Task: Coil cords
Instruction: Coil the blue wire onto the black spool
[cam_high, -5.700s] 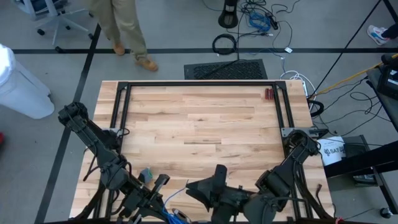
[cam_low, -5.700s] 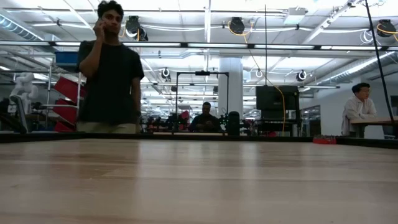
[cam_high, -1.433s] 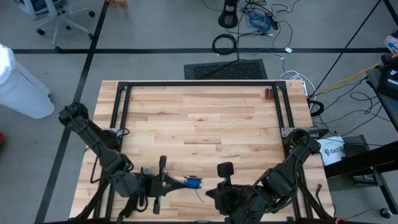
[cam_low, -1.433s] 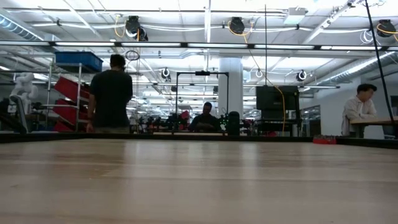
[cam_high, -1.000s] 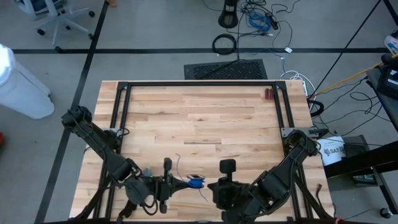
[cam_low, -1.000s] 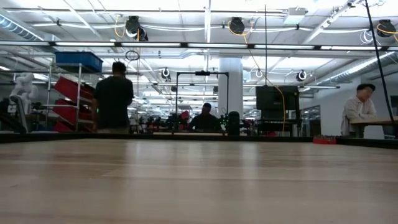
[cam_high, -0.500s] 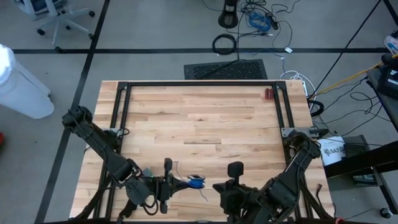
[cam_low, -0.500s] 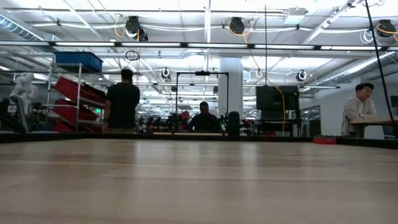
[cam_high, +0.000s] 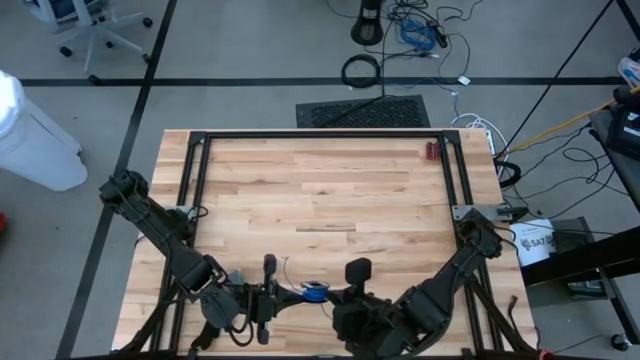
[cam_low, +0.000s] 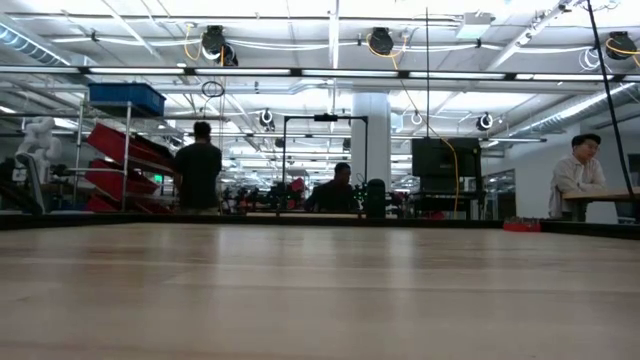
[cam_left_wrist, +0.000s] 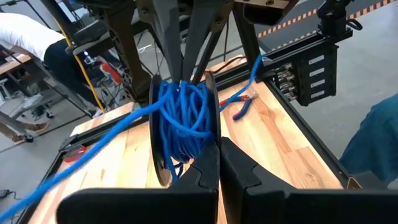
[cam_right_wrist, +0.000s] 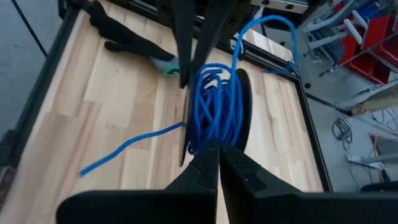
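While both grippers (cam_high: 316, 293) pinch cord (cam_left_wrist: 183, 118), arms converge.

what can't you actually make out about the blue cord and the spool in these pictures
- Blue cord loose end: runs off the left wrist view's edge.
- Dark round spool: its core is hidden by the wraps in both wrist views.
- High view: spool and cord too small, partly under the shut left gripper and right gripper.
- Low view: none of them appears.

**Table and what's on it**

Wood-plank table (cam_high: 330, 200) with black frame (cam_high: 320, 134) along its 12, 9 and 3 o'clock edges. Small red item (cam_high: 433, 151) lies near the 1 o'clock corner. Red-handled pliers (cam_left_wrist: 242, 104) lie on the planks beside the frame.
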